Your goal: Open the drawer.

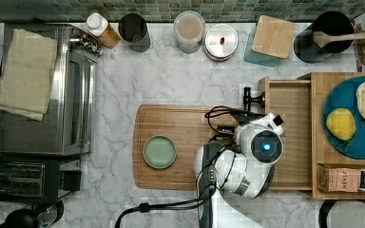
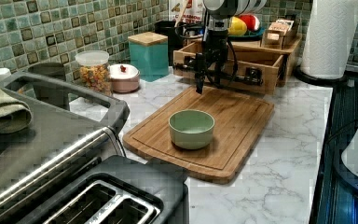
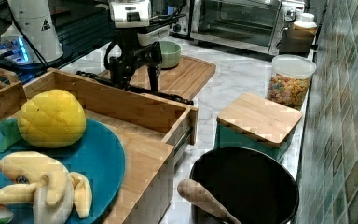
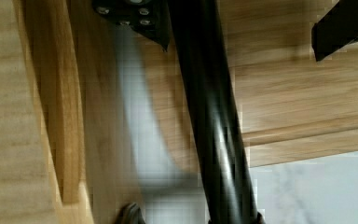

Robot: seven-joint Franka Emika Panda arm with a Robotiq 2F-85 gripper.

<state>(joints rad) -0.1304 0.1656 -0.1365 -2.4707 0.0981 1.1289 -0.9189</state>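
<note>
Beside the cutting board (image 1: pixel 180 118), drawer (image 1: pixel 290 137) pulled out, gripper (image 3: pixel 135 70) straddling its black handle (image 4: pixel 209 130), fingers (image 3: pixel 154 70) parted around the bar, green bowl (image 2: pixel 191 128) on the board.

Even, fairly bright light falls on the marble counter (image 1: pixel 171 85) with soft shadows; glare streaks the toaster oven (image 1: pixel 73 109) top; all views look blocky; the wrist view's background is smeared.
</note>
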